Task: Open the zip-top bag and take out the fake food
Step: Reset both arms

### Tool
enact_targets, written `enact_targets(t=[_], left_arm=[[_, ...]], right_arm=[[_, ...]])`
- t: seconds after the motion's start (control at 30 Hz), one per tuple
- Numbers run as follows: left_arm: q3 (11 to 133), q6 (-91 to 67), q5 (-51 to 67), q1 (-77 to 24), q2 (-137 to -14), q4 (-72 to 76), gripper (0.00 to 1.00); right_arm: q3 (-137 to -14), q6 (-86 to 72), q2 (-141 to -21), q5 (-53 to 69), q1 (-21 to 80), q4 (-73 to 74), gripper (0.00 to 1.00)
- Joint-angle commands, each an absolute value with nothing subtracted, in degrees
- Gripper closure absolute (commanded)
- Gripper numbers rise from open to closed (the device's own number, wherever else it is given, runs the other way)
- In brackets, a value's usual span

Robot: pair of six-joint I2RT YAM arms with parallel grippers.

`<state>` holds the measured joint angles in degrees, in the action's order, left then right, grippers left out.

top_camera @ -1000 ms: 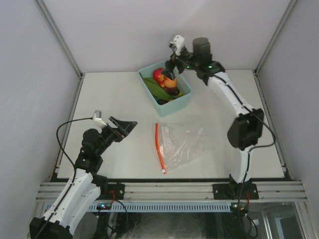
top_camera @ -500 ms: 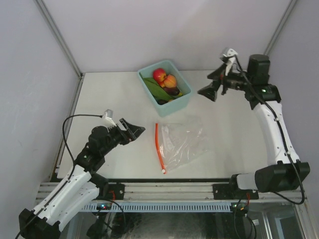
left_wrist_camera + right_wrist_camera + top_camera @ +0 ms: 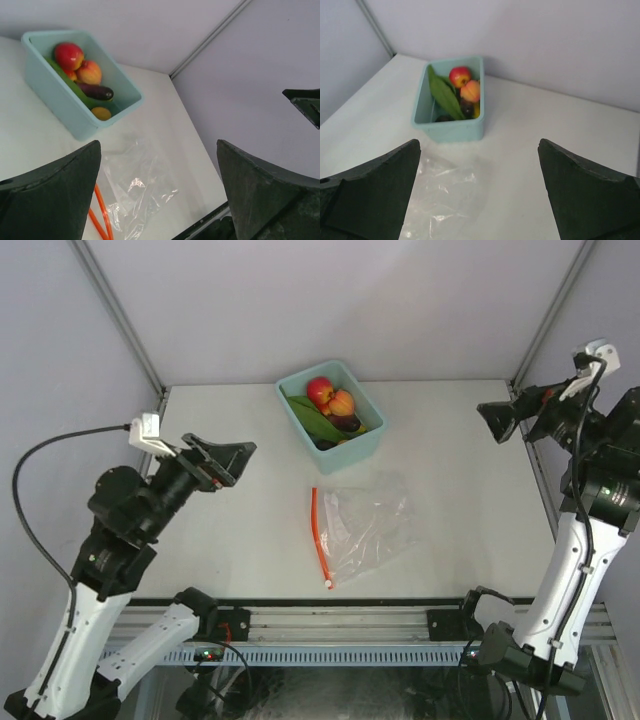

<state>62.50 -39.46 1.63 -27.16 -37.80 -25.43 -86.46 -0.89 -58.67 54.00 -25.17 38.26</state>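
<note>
The zip-top bag (image 3: 368,524) lies flat and empty on the table, its red-orange zipper strip (image 3: 319,538) on its left edge. It also shows in the left wrist view (image 3: 137,182) and the right wrist view (image 3: 445,200). The fake food (image 3: 333,406) sits in the teal bin (image 3: 367,443): red apple (image 3: 69,55), peach (image 3: 89,72), dark eggplant (image 3: 96,91), yellow piece (image 3: 101,113), long green piece (image 3: 444,95). My left gripper (image 3: 228,460) is open and empty, raised at the left. My right gripper (image 3: 515,420) is open and empty, high at the far right.
The teal bin stands at the back middle of the white table (image 3: 220,530). Grey walls and metal corner posts (image 3: 120,320) enclose the table on three sides. The arm bases sit at the rail (image 3: 340,625) along the near edge.
My right gripper has left the bin and swung up to the far right, empty. My left arm has risen. The bag has not moved.
</note>
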Motion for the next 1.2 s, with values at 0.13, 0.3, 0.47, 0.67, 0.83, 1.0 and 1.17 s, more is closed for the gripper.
enact_targets(t=[0.13, 0.3, 0.47, 0.67, 0.83, 1.0, 1.17], left_arm=[[80.85, -34.27, -1.3, -27.35, -42.55, -37.95, 0.0], [87.44, -33.68, -2.64, -27.38, -42.8, -41.21, 0.0], [92.91, -32.17, -4.51, -27.4, -42.91, -44.47, 0.0], [96.73, -30.89, -5.52, -27.37, -43.31, -46.39, 0.0], [96.08, -30.66, -6.31, -27.34, -42.83, -46.58, 0.0], [93.86, -31.04, -7.05, -27.34, -41.37, -46.58, 0.0], [92.73, -31.12, -7.91, -27.35, -40.49, -46.58, 0.0]], right_arm=[[-101.59, -12.11, -60.03, 41.28, -20.72, 39.14, 0.0], [-110.14, -9.92, -62.25, 31.12, -9.01, 43.49, 0.0], [-111.88, -8.83, -62.4, 32.86, -8.08, 44.78, 0.0], [-111.68, -7.29, -62.14, 29.04, -7.05, 46.02, 0.0], [-111.18, -6.71, -62.14, 29.04, -6.34, 46.71, 0.0], [-110.58, -6.71, -62.01, 29.54, -6.39, 46.63, 0.0], [-109.73, -7.07, -61.67, 29.76, -6.48, 46.01, 0.0]])
